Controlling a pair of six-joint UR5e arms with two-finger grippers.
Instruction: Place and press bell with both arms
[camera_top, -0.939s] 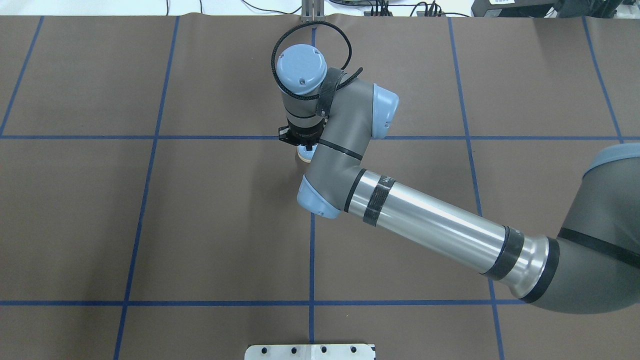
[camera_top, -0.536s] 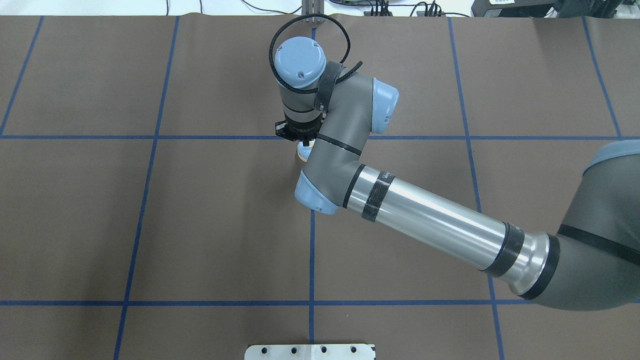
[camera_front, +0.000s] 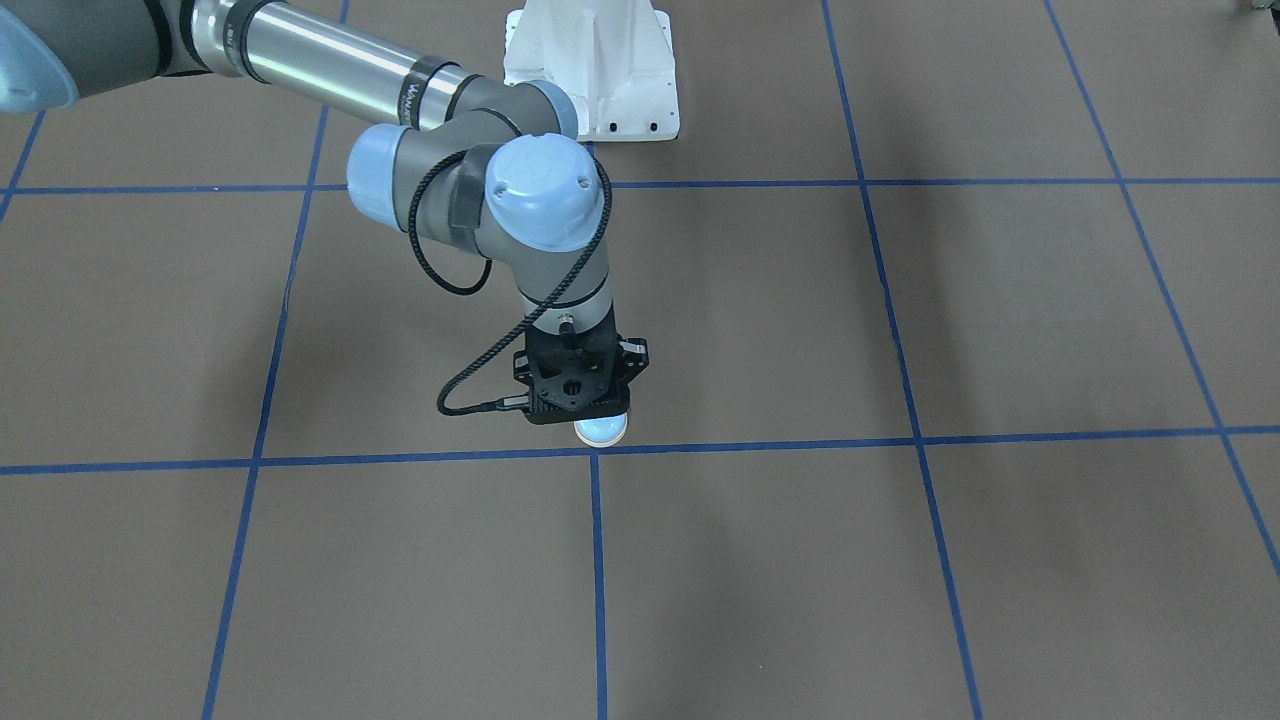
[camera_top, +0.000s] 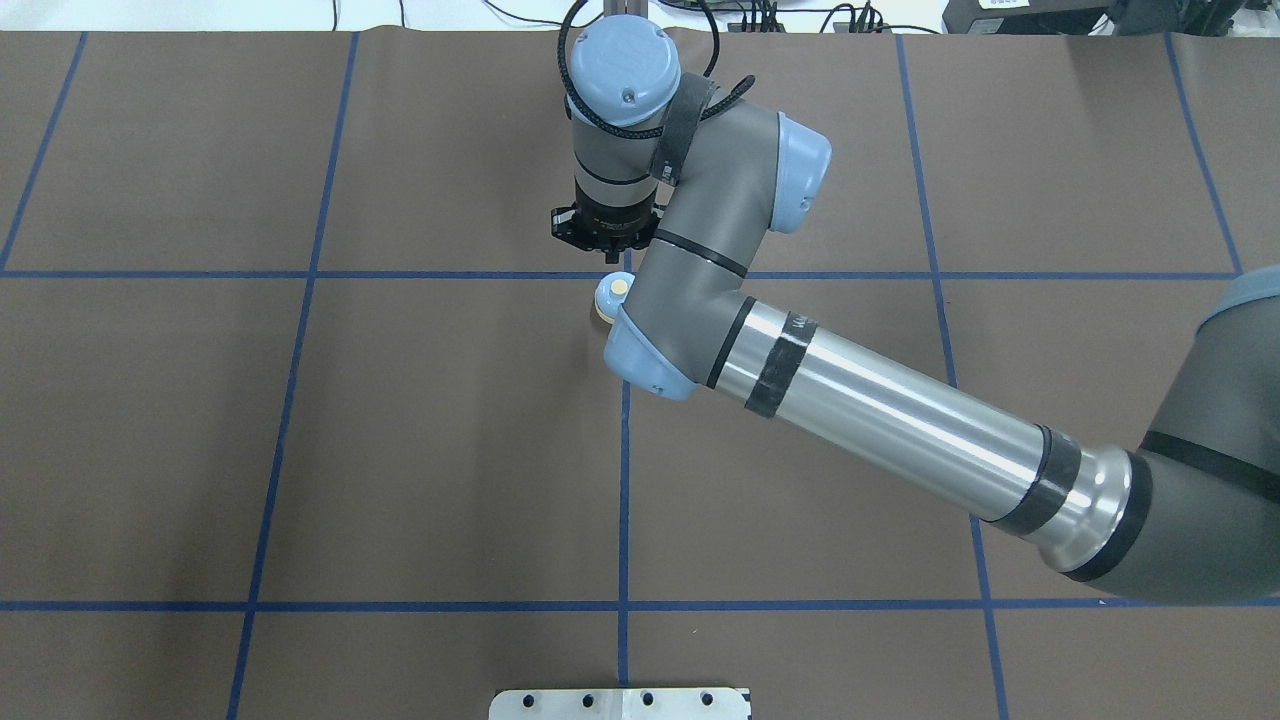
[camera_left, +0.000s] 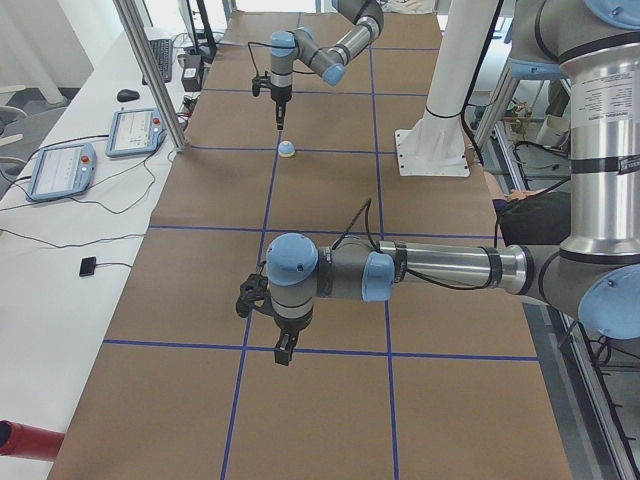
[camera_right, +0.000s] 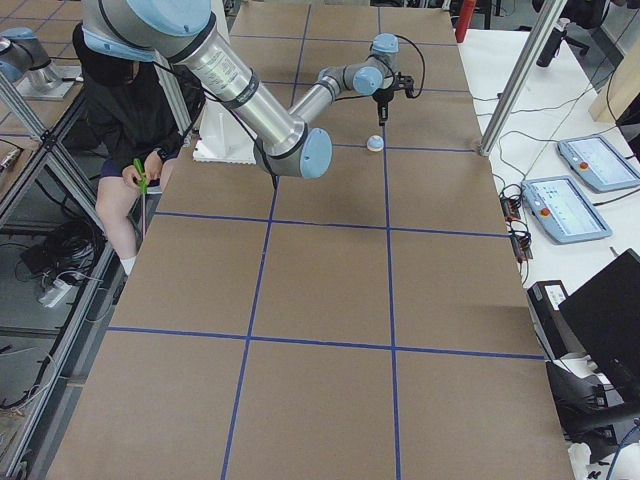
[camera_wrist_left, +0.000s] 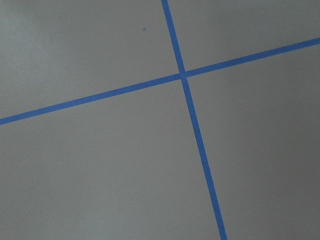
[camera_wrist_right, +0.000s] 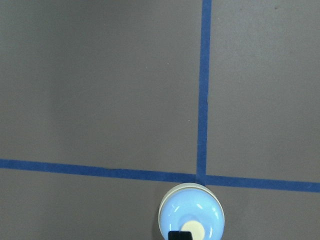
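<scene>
Front view: R arm (camera_front: 330, 75) enters from upper left, wrist vertical, pointing down near frame centre. Bell (camera_front: 602, 430) stands on bench (camera_front: 900, 600), just above the blue tape crossing (camera_front: 595, 446), its upper part hidden under the black body of the R jaws. White pedestal (camera_front: 590, 70) at top centre.

Overhead: bell (camera_top: 610, 297) sits upper centre, just below the horiz. tape line, cream button up. Its right side is hidden by a wrist joint. R jaws show above it in the frame, over the line.

Left-side view: L arm (camera_left: 440, 268) is near, lower centre. L jaws point down above bench, well apart from bell (camera_left: 287, 149) higher in frame; can't tell how wide they stand. R jaws are far and small, tip above bell w/ a visible gap.

Right-side view: bell (camera_right: 375, 143) upper centre, R jaws above it, not touching.

L wrist cam: bench and one tape crossing only.

R wrist cam: bell (camera_wrist_right: 191, 215) bottom centre, upright, next to the crossing. A single black tip at the bottom edge overlaps the button, so R jaws are closed together and hold nothing.
</scene>
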